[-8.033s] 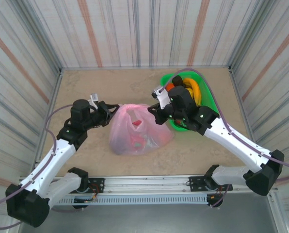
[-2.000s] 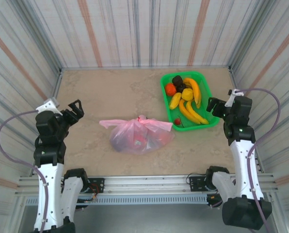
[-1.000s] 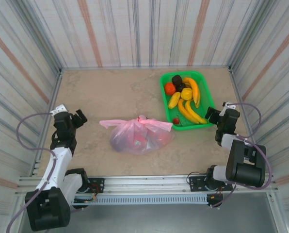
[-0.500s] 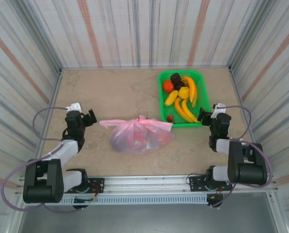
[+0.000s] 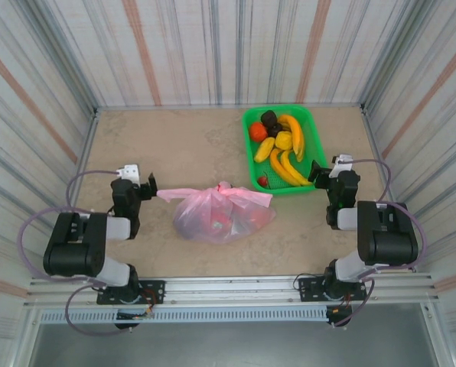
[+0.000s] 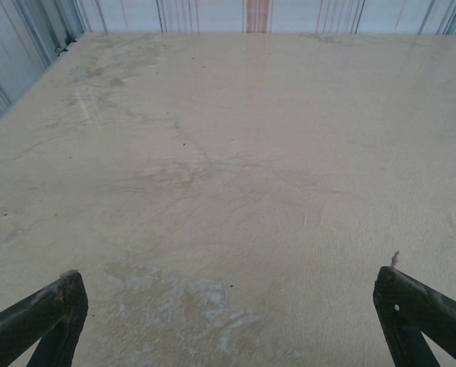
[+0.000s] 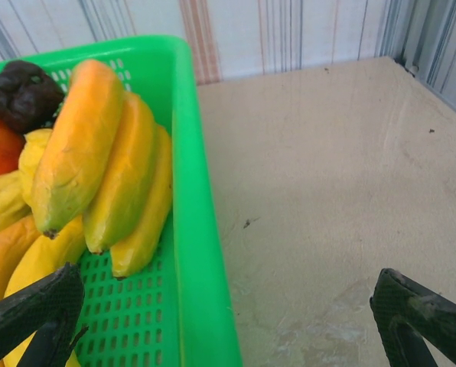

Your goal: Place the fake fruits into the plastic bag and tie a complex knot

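Observation:
The pink plastic bag [image 5: 220,215] lies in the middle of the table with fake fruits showing dimly through it. Its knot [image 5: 226,190] sits on top, with flat tails sticking out left and right. More fake fruits lie in the green tray [image 5: 250,157]: yellow bananas [image 5: 286,164], an orange [image 5: 258,131], a dark piece [image 5: 269,118] and a small red one [image 5: 263,181]. My left gripper [image 5: 148,186] is open, low, just left of the bag's left tail. My right gripper [image 5: 317,172] is open beside the tray's right rim [image 7: 201,252], with bananas [image 7: 83,145] to its left.
Striped wall panels [image 5: 228,53] close the table in on three sides. A metal rail [image 5: 228,294] runs along the near edge. Bare tabletop [image 6: 236,183] stretches ahead of the left gripper [image 6: 228,321]. Both arms are folded low by their bases.
Both arms have folded down and back, bringing the open grippers low and inward towards the bag and the tray. The green tray has slid a little to the left.

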Robot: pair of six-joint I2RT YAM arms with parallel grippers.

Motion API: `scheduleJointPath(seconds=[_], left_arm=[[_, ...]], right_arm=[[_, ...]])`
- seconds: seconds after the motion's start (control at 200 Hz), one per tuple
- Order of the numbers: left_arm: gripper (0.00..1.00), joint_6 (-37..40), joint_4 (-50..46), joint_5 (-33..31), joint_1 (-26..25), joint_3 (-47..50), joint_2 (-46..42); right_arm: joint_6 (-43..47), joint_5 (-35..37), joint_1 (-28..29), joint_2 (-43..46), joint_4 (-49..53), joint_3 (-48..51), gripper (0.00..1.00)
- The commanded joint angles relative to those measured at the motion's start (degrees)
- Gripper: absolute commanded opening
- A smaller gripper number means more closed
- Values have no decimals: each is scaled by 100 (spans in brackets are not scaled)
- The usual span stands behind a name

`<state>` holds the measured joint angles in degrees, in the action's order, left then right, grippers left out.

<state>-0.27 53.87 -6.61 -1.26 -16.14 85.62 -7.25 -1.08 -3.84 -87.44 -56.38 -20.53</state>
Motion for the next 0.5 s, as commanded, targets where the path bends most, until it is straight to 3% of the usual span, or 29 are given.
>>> scheduleJointPath(seconds=[0.0,0.14,0.491], left_arm=[[99,206,187,248,-5,-97,-30],[99,185,-771,315,45,-665,70],[99,242,-722,243,-19,-643,71]], right_arm=[[31,224,49,-108,733,-138,99],[109,363,140,-124,834,-197,99],[170,533,231,-109,801,-180,99]])
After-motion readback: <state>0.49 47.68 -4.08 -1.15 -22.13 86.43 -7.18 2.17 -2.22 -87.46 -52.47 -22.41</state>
